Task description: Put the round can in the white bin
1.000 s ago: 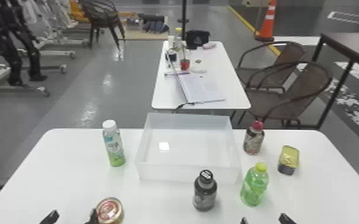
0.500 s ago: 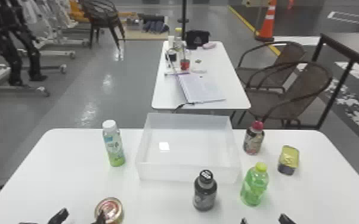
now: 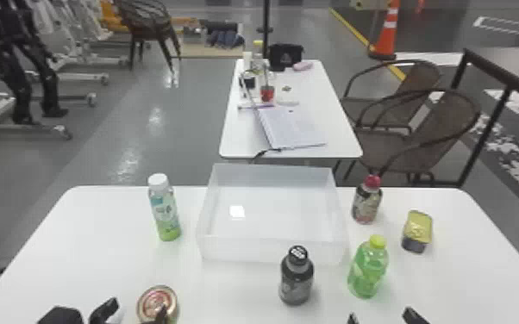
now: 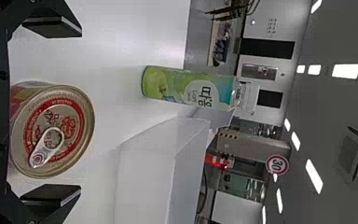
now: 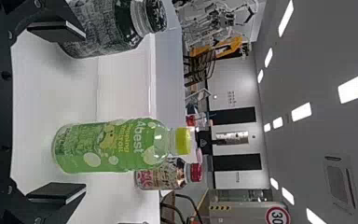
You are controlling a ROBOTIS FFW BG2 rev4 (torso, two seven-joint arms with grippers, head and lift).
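The round can stands near the table's front edge on the left. My left gripper is open at it, one finger left of the can and the other overlapping its lid. In the left wrist view the lid with its pull ring lies between the spread fingers of the left gripper; contact cannot be told. The white bin, also in the left wrist view, stands at the table's centre back. My right gripper is parked open at the front right; the right wrist view shows the right gripper with fingers apart.
A white-capped bottle stands left of the bin, a dark bottle before its front wall. To the right are a green bottle, a red-capped bottle and a rectangular can.
My left gripper has shifted to the right, so one finger now overlaps the round can's lid in the head view. The right gripper has kept still.
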